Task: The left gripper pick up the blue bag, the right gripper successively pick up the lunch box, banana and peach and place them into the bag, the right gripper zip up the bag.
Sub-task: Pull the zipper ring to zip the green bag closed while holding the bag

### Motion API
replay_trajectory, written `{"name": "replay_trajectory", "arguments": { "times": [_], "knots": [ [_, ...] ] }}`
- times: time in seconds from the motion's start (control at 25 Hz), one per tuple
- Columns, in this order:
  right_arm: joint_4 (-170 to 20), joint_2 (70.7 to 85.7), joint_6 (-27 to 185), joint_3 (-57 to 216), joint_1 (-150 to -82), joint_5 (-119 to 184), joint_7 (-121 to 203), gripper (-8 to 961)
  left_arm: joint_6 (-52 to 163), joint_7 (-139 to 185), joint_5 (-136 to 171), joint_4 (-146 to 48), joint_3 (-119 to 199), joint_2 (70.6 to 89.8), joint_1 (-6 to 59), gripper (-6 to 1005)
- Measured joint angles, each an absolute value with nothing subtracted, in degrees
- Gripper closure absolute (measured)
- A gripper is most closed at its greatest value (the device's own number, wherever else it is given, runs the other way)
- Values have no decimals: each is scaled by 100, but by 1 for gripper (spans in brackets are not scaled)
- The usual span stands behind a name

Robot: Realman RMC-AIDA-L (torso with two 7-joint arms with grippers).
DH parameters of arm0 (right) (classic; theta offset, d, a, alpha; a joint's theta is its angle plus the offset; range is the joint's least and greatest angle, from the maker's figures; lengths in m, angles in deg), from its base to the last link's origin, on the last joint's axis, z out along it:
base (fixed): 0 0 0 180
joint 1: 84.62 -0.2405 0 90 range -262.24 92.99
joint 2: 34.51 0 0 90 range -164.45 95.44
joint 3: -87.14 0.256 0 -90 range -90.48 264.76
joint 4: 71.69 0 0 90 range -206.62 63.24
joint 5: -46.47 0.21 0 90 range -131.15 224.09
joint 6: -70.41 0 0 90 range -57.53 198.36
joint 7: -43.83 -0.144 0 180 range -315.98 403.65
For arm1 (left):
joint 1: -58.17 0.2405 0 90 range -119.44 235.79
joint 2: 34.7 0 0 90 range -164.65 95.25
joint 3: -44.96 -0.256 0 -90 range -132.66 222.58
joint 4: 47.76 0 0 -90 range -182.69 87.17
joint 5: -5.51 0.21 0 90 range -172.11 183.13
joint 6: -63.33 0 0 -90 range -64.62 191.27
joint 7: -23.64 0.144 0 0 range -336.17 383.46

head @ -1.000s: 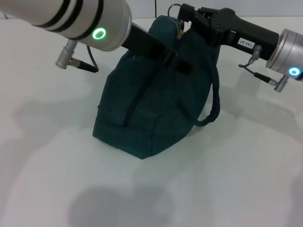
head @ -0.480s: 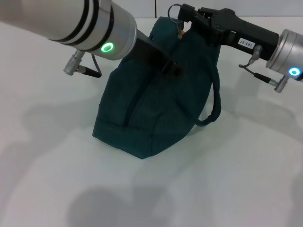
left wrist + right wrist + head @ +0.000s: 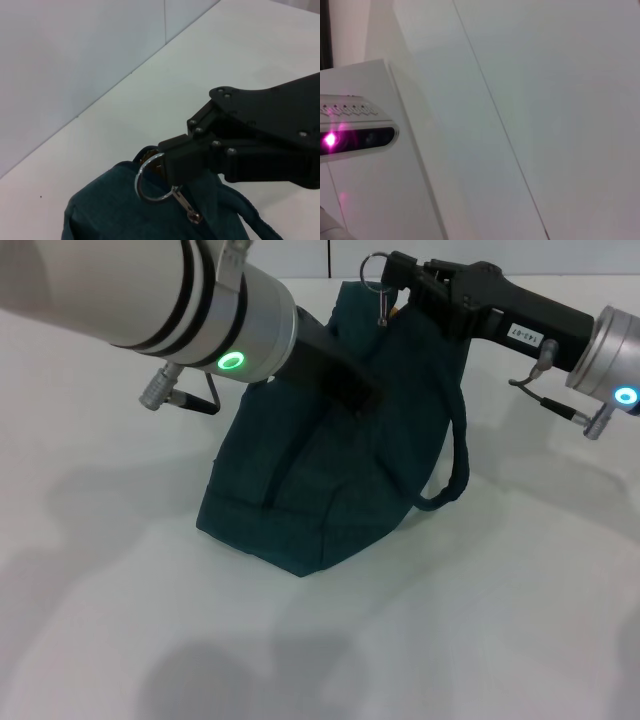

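Blue bag (image 3: 330, 460) stands mid-table, open a little at the far top, so something orange inside it shows. Right gripper (image 3: 392, 278) is clamped on the ring pull (image 3: 374, 268) at the bag's far top. Left gripper's (image 3: 358, 392) fingers are unreadable against the fabric; since a second ago its arm has moved only a little.

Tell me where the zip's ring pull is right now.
In the head view, the ring pull sits at the blue bag's far top end, pinched in the right hand.
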State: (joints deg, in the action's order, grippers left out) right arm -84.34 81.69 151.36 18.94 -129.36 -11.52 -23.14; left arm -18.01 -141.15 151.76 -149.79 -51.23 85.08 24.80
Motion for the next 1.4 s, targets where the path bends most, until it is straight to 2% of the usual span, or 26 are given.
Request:
{"name": "replay_trajectory", "arguments": {
  "times": [0.04,0.48,1.4],
  "knots": [
    [-8435,8169,15137,1894,-12925,-1134,-2314,949,-1792,-14086,15176,-14982,-5112,8508,2484,773],
    [-8494,8167,15116,1947,-12682,-814,-2314,949,-1691,-13742,15155,-15524,-5091,8510,2849,868],
    [-8443,8156,13632,1897,-12276,-548,-2531,949,-1508,-13006,14194,-15968,-4592,8510,3254,957]
  ]
}}
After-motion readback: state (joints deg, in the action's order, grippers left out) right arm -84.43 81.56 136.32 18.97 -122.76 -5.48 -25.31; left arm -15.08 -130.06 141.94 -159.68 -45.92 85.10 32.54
